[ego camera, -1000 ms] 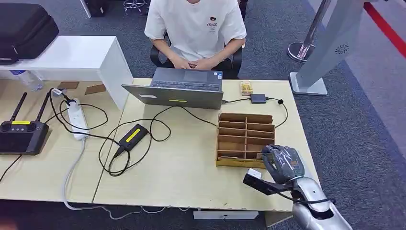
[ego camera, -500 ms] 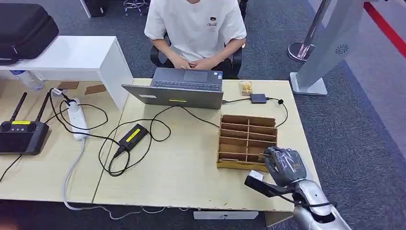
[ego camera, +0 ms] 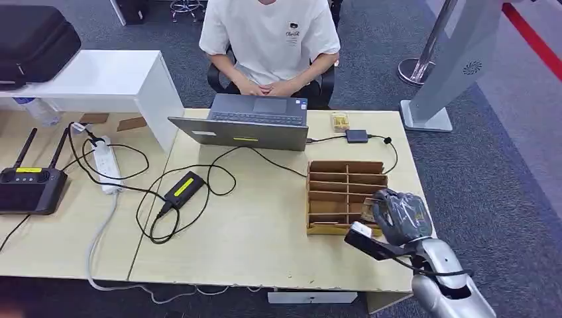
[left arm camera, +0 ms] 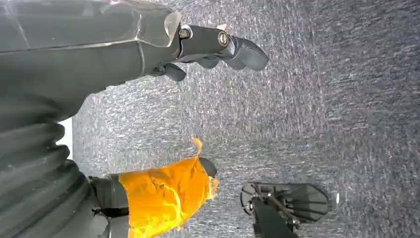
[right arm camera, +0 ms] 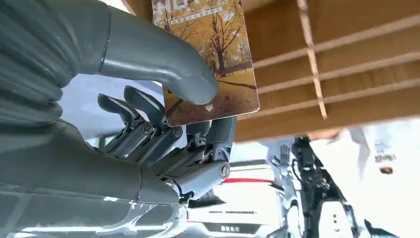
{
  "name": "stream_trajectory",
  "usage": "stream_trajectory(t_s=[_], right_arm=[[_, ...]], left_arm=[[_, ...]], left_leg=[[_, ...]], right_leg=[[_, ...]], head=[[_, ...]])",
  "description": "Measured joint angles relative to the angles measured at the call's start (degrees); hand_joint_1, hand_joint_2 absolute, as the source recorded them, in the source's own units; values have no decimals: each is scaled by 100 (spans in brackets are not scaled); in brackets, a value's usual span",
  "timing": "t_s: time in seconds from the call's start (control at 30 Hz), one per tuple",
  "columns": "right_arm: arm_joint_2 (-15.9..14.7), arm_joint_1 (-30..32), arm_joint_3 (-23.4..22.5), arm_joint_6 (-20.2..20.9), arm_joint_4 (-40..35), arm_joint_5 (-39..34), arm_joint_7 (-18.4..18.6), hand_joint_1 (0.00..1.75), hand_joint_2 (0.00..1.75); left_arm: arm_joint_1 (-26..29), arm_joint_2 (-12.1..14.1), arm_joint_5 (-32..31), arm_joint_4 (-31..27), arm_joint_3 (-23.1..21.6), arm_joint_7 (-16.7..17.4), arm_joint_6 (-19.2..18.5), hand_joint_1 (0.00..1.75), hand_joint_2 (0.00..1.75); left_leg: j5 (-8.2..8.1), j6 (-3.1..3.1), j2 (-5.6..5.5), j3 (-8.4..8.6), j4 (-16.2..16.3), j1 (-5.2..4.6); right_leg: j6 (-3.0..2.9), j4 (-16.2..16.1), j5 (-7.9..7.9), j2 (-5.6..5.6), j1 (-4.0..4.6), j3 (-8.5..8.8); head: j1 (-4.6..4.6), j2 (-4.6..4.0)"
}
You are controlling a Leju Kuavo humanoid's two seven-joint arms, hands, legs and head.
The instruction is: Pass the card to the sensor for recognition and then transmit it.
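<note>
My right hand (ego camera: 399, 216) hovers over the near right corner of the wooden slotted box (ego camera: 338, 189) on the desk. It pinches a card (right arm camera: 213, 54) with an autumn-tree picture between thumb and fingers. In the head view the card (ego camera: 368, 211) pokes out on the hand's left side, just above the box's front slots. The small black sensor (ego camera: 357, 136) lies on the desk beyond the box, wired to the laptop. My left hand (left arm camera: 218, 44) hangs over grey carpet, fingers loosely spread and holding nothing.
A person sits behind the open laptop (ego camera: 248, 124) at the far side. Another small card (ego camera: 340, 121) lies beside the sensor. A black adapter (ego camera: 184, 187) with looping cables, a power strip (ego camera: 106, 162) and a black controller (ego camera: 30, 185) lie to the left. The desk's right edge (ego camera: 424, 205) is close to my hand.
My right hand has shifted right and slightly away from me, with the card now showing at its side. The wooden box has slid a little to the right with it.
</note>
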Motion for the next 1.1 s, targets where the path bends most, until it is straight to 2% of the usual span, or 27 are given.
stream_trajectory(t_s=[0.4, 0.73, 0.9, 1.1], right_arm=[[-83, -493, 0, 330, 15, -219, -116, 175, 175], [-273, -864, 28, 583, -61, -625, -153, 175, 175], [-367, -1354, 28, 612, -207, -752, -94, 175, 175], [-380, -2328, 65, 647, -151, -595, 48, 175, 175]], left_arm=[[-23, 28, -31, 0, 0, 46, -142, 0, 175], [-23, 50, -55, 0, 4, 61, -192, 0, 175], [-28, 59, -111, 0, 7, 77, -203, 0, 175], [-73, 70, -251, 0, 7, 146, -256, 0, 175]], left_leg=[[0, 0, -1, -2, 0, 0], [0, 0, -1, -3, 0, -1], [2, 2, 0, -2, 1, -1], [6, 2, -1, -3, 1, -1]], right_leg=[[0, 0, 0, -1, 0, 0], [0, 1, 1, -1, 0, -1], [-1, 2, 3, 0, -1, -1], [1, 4, 5, 0, -1, -3]], head=[[0, 0], [0, 0], [0, 0], [-2, 0]])
